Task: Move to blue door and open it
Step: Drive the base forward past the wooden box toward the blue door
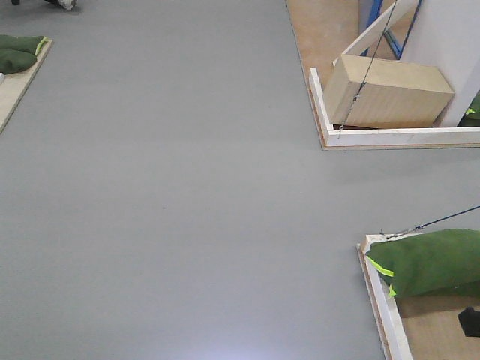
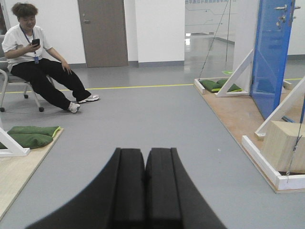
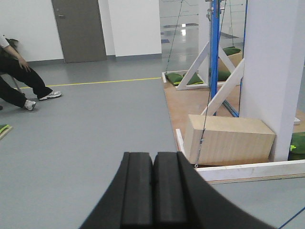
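The blue door stands upright at the far right of the left wrist view, on a wooden platform. Its silver lever handle and round lock sit near the top edge. From the right wrist view the blue door shows nearly edge-on, behind white diagonal braces. A thin strip of it, the blue door, reaches the front view's top right. My left gripper is shut and empty, low over the grey floor and well short of the door. My right gripper is also shut and empty.
A pale wooden box sits inside a white-edged base frame ahead on the right, with a thin cable running to it. Green sandbags lie at the near right. A seated person is at the far left.
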Robot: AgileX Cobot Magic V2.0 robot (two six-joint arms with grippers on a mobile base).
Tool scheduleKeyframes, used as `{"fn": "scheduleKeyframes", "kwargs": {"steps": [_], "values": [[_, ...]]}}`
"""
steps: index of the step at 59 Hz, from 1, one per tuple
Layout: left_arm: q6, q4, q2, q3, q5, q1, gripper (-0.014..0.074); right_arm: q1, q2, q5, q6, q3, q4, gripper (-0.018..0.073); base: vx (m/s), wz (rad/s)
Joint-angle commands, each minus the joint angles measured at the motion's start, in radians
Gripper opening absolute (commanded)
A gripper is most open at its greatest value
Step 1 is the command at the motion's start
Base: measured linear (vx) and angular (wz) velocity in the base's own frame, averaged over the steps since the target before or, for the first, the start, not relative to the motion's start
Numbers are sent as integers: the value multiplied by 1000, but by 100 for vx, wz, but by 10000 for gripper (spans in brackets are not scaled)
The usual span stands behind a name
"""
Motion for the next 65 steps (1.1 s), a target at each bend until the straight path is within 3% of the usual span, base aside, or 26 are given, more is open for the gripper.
{"fn": "scheduleKeyframes", "kwargs": {"steps": [1, 31, 65], "values": [[-7, -2, -18, -27, -80, 0, 73, -5, -16, -82, -2, 0, -2, -1, 1, -2], [-7, -2, -18, -27, -81, -3, 73, -7, -17, -83, -2, 0, -2, -1, 9, 1], [-7, -2, -16, -27, -81, 1, 73, -1, -18, -83, -2, 0, -2, -1, 29, -5]]}}
